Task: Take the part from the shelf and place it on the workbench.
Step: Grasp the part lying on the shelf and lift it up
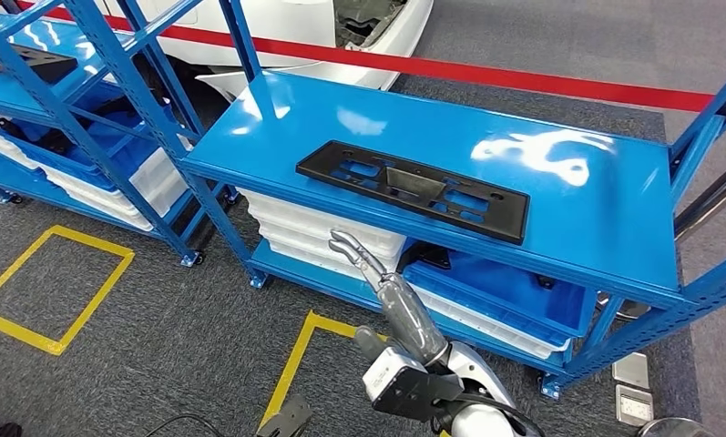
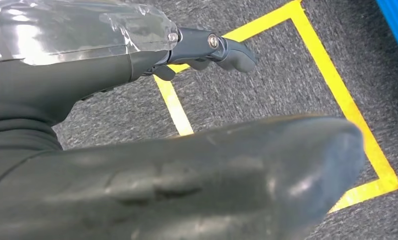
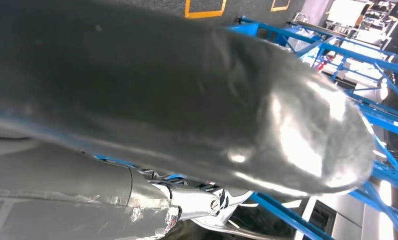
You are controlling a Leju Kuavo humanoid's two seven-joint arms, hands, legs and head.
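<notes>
The long flat black plastic part with holes (image 1: 414, 189) lies flat on the shiny blue metal shelf (image 1: 596, 196), and no hand touches it. So I think it is not yet picked up and the job is only beginning. The right hand (image 1: 357, 255) hangs just below the shelf's front edge, holding nothing, its silver fingers (image 1: 345, 241) a little bent and apart. The left hand (image 2: 206, 47) hangs over the grey carpet (image 2: 266, 85), also holding nothing. Under the shelf sit white trays (image 1: 327, 238) and a blue bin (image 1: 495, 296); I cannot tell what is inside them.
</notes>
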